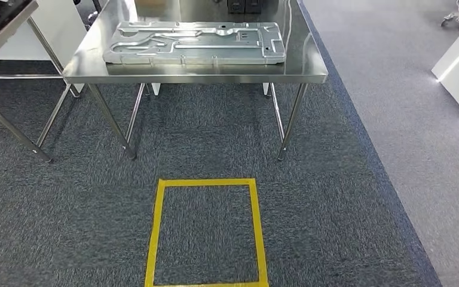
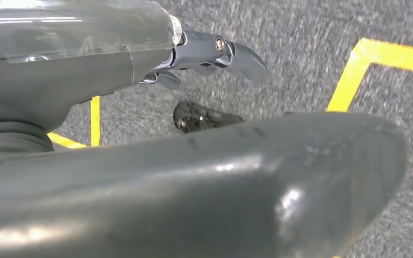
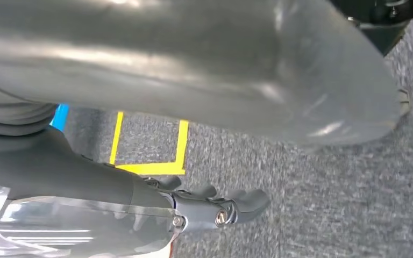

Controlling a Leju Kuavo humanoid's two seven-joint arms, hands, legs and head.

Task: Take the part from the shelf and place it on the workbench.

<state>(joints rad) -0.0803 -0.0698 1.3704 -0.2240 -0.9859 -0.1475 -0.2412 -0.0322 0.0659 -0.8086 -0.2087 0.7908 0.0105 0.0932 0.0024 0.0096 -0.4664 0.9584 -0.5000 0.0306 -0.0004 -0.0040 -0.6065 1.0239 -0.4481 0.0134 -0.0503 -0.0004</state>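
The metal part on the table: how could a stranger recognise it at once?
Look at the steel table standing beyond the yellow tape square on the carpet. The metal part lies flat on its top: a wide, grey, stamped panel with raised ribs and channels.

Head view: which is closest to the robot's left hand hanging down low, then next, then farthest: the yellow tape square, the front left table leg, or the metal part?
1. Yellow tape square: on the carpet, nearest the low-hanging left hand.
2. Front left table leg: beyond the square.
3. Metal part: flat on the tabletop, farthest.
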